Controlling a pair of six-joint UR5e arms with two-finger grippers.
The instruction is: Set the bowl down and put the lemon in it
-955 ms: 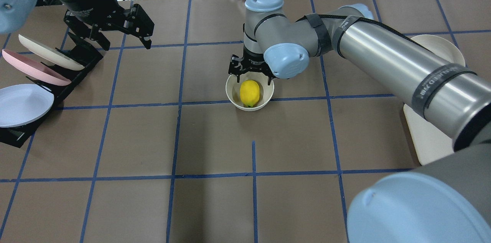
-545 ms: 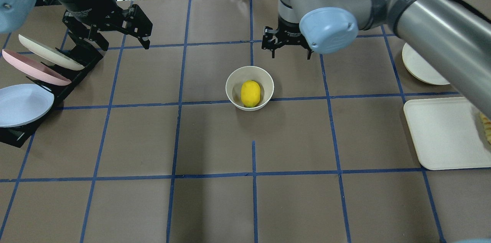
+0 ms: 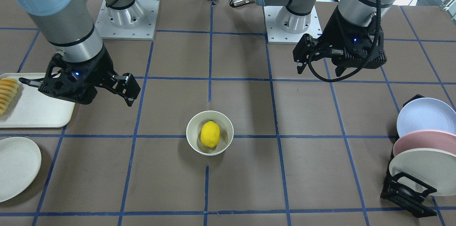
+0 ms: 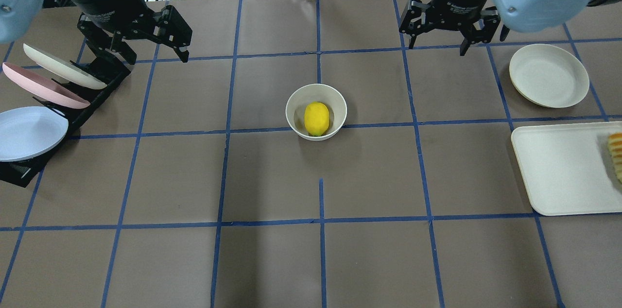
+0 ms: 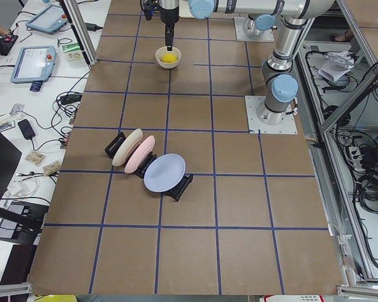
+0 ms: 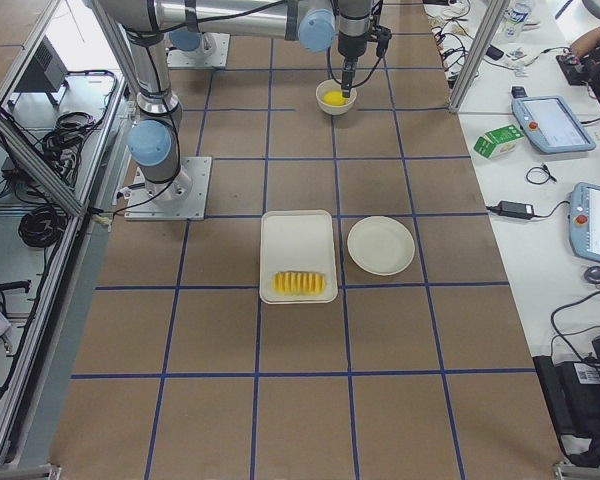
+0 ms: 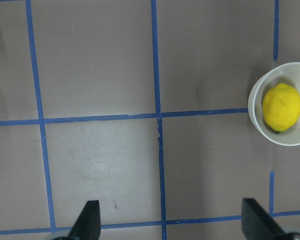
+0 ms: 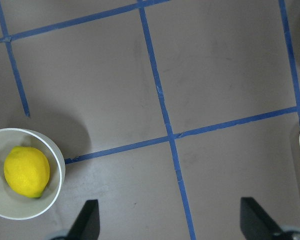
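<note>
Picture the table [image 4: 272, 177] from behind the robot: the far edge is 12 o'clock and the bowl is the middle of the dial.

Way out at 9 o'clock there's a black rack [image 4: 104, 79] with three plates leaning in it: a cream plate [image 4: 63, 67], a pink plate [image 4: 43, 87] and a pale blue plate [image 4: 29, 133].

Up at about 10 o'clock the left gripper [image 4: 159, 58] hangs over the table just beside the rack's far end. Its jaws are wide apart and there's nothing between them.

Dead centre, the bowl [image 4: 294, 109] sits upright on the brown paper, right on a crossing of the blue tape lines. The lemon [image 4: 317, 118] lies inside it on the bottom, long axis running 12 to 6. Nothing is touching either one, and both arms are well away from them.

Over at about 2 o'clock the right gripper [image 4: 437, 48] hovers above the tape grid. Its jaws are spread open too and it's holding nothing. From its wrist camera you just see the two fingertips far apart over bare paper, with the bowl off in the corner.

Further right, around 3 o'clock, a round off-white plate [image 4: 548, 75] lies flat on the table. Just below that, around 4 o'clock, is a pale rectangular tray [image 4: 559, 172], with some sliced ridged orange-yellow food [image 4: 616, 155] sitting at its far right end.
</note>
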